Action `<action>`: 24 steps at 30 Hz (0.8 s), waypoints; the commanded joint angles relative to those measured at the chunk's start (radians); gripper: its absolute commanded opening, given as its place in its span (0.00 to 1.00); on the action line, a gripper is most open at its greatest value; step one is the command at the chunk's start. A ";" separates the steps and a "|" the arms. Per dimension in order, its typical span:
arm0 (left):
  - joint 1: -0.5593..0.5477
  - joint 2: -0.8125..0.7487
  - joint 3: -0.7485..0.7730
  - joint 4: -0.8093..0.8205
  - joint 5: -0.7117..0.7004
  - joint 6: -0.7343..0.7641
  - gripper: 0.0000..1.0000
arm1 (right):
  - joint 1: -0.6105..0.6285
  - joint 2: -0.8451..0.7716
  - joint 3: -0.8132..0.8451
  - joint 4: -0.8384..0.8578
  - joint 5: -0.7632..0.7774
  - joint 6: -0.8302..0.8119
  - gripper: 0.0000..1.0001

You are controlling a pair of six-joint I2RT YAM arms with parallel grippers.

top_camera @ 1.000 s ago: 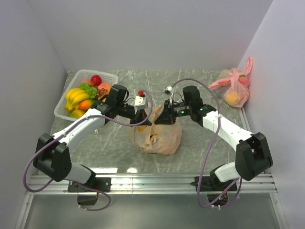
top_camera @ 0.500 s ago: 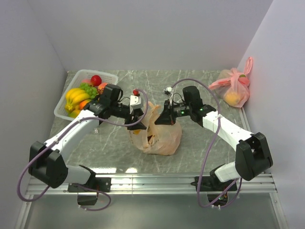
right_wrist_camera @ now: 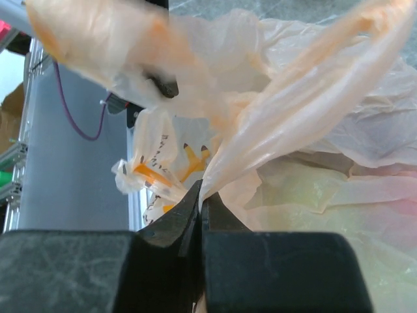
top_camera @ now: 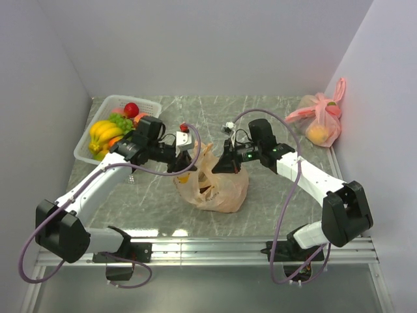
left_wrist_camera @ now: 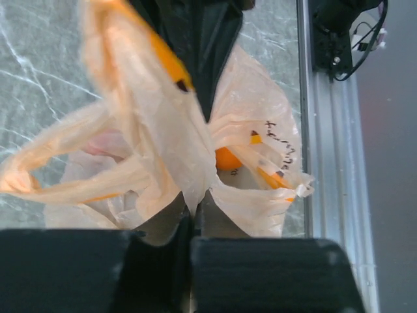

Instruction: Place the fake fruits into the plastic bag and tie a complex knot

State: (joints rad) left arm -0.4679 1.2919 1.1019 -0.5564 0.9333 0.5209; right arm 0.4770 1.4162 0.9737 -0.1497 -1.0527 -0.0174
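The peach-orange plastic bag [top_camera: 214, 182] lies on the table's middle, an orange fruit [left_wrist_camera: 229, 158] showing inside it. My left gripper [top_camera: 180, 162] is shut on the bag's left handle [left_wrist_camera: 174, 140] and holds it up. My right gripper [top_camera: 223, 162] is shut on the bag's right handle [right_wrist_camera: 306, 111], pulled taut. The two grippers face each other above the bag. Several fake fruits [top_camera: 112, 130], bananas, grapes and a red apple, lie in a basket at the back left. No knot shows.
A clear plastic basket [top_camera: 85, 154] stands at the back left. A pink tied bag [top_camera: 320, 119] with a yellow fruit leans on the right wall. The aluminium rail [top_camera: 208, 248] runs along the near edge.
My left gripper has drawn the bag's left handle slightly leftward, and the left arm has swung left. The right gripper stayed in place with its handle.
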 commanded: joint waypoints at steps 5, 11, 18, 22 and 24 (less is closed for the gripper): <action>-0.005 0.036 0.058 0.190 0.071 -0.140 0.00 | 0.045 -0.025 0.016 0.006 -0.039 -0.021 0.17; -0.055 0.075 0.055 0.220 0.090 -0.133 0.00 | 0.048 -0.014 0.026 0.045 -0.053 0.016 0.42; -0.110 0.086 0.029 0.251 0.071 -0.134 0.01 | 0.049 0.004 0.046 0.068 -0.050 0.063 0.54; -0.118 0.098 0.027 0.254 0.055 -0.119 0.01 | 0.058 0.007 0.046 0.079 -0.059 0.066 0.54; -0.120 0.112 0.035 0.225 0.044 -0.087 0.01 | 0.061 0.010 0.057 0.050 -0.069 0.045 0.55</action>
State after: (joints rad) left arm -0.5816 1.3834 1.1225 -0.3408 0.9768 0.4011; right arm 0.5224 1.4174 0.9779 -0.1177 -1.0889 0.0364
